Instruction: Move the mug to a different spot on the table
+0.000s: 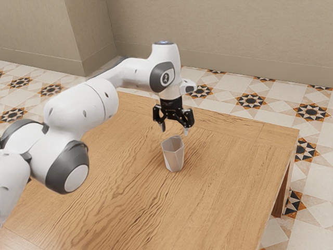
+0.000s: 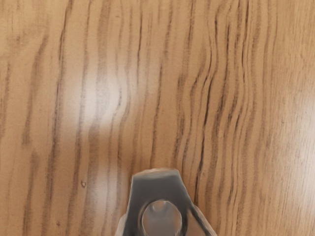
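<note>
**Q:** What materials and shapes are seen?

**A:** A wooden table is shown, with a warm tan top marked by dark, wavy grain lines and a soft sheen. Around it lies a floor of pale tiles set with dark star patterns. Behind it stands a plain beige wall. The arm is made of smooth, rounded white shells with grey joints. It ends in a black gripper.

**Q:** How is the mug described?

**A:** The mug is pale grey with a dull metallic look. Its sides are faceted in flat panels and taper to a narrower base. It stands upright near the middle of the table, with its mouth open upward. In the wrist view, the mug is seen from above, with a round bottom inside angular walls.

**Q:** And the gripper?

**A:** It is held just above the mug's rim and points down. Its fingers are spread about as wide as the mug's mouth, and nothing is grasped.

**Q:** How many things are counted?

**A:** One mug, one table, one arm, and one gripper with two fingers.
</note>
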Robot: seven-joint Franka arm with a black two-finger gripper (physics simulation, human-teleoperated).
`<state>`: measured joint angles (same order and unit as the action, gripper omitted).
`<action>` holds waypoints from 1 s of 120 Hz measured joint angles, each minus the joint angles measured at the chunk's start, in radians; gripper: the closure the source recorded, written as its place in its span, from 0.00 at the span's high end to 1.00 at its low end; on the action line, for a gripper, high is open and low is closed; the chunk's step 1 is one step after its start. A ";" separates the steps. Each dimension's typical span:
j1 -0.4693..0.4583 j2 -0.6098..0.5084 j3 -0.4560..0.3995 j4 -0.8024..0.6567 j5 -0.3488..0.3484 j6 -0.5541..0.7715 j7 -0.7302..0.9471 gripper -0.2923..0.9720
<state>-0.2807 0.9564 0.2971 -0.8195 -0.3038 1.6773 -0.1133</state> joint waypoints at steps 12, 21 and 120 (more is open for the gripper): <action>0.000 0.016 0.014 0.000 -0.014 0.012 -0.008 0.77; -0.002 0.026 0.021 0.000 -0.025 0.021 -0.014 0.76; -0.014 0.069 0.054 -0.008 -0.093 0.075 -0.043 0.39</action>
<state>-0.2950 1.0256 0.3513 -0.8275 -0.3966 1.7520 -0.1565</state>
